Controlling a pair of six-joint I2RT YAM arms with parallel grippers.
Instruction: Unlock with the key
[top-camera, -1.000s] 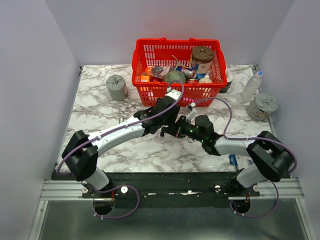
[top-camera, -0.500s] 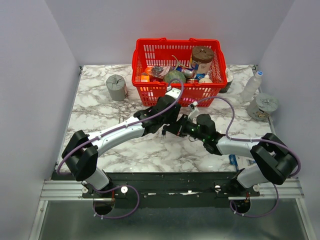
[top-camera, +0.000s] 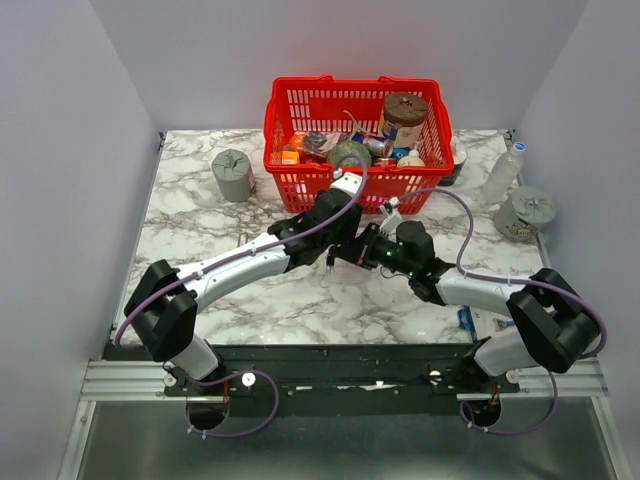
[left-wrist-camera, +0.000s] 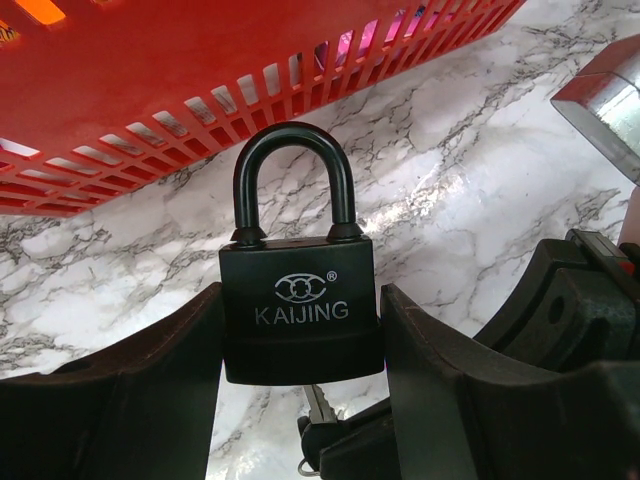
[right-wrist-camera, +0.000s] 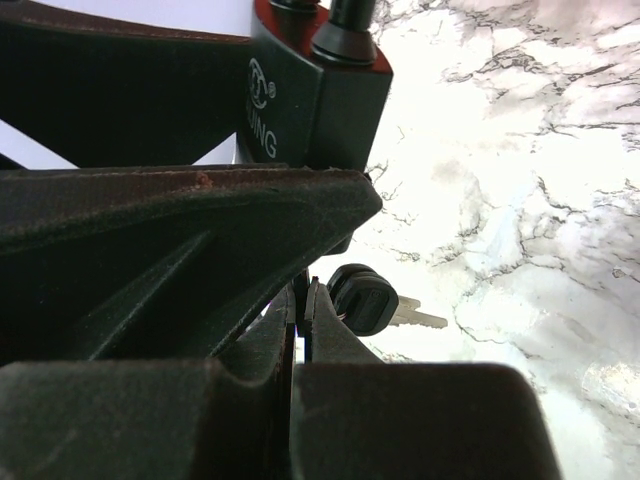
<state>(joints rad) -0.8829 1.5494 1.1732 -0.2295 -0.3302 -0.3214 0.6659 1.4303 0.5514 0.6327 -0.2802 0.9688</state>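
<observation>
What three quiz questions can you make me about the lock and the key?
1. True or false: the padlock's loop has popped open.
2. Where is the key? A: just under the padlock. B: on top of the loop. C: nowhere in view.
3. Fill the gap: the padlock is squeezed by the ____ gripper.

Key: 1 false, both legs of the loop sit in the body. 2 A. 3 left.
</observation>
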